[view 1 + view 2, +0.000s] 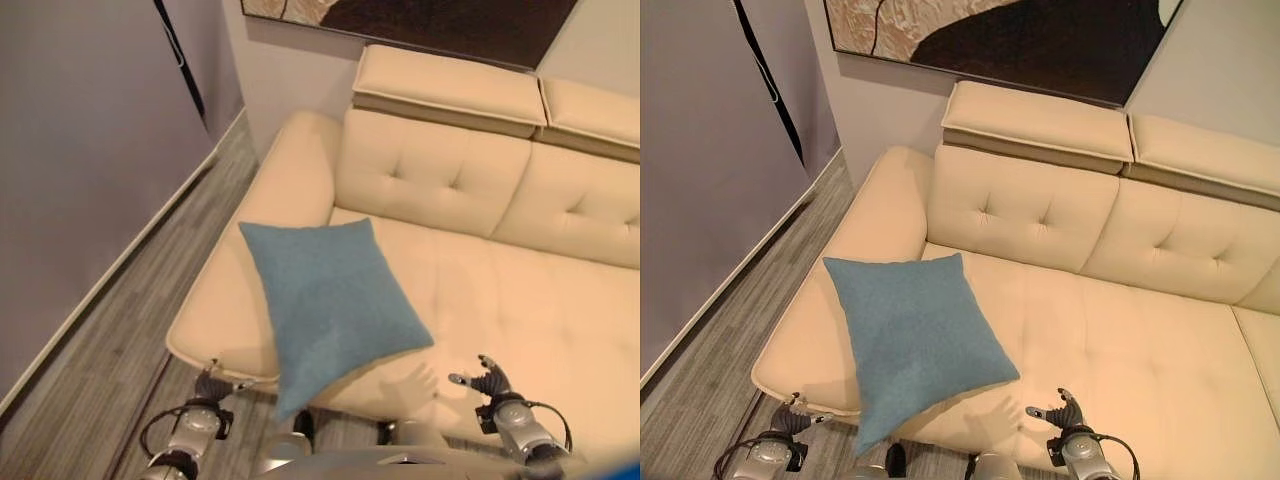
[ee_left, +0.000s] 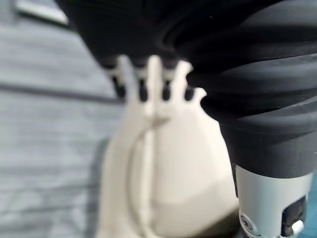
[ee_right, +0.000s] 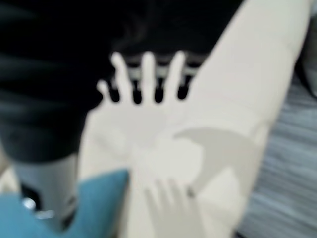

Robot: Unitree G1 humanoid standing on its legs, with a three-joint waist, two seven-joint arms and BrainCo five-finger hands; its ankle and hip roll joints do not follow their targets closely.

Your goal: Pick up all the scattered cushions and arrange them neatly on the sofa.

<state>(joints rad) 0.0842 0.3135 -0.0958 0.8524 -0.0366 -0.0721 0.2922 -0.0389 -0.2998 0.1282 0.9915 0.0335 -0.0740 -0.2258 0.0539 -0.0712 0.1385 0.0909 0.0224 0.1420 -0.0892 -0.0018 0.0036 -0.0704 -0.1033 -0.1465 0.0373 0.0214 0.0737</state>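
The right hand hovers over the front of the seat with its fingers spread and holding nothing; the left hand, low by the seat's front corner, is likewise open and empty. The square blue fabric cushion lies tilted on the cream leather sofa, one corner overhanging the front edge, so it probably needs squaring against the tufted backrest to look neat.

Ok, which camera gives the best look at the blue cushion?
The right eye view: the whole blue cushion shows there, lying on the sofa seat's left end with one corner hanging over the front edge. The left eye view shows much the same. The right wrist view catches one blue corner; the left wrist view has sofa and floor.
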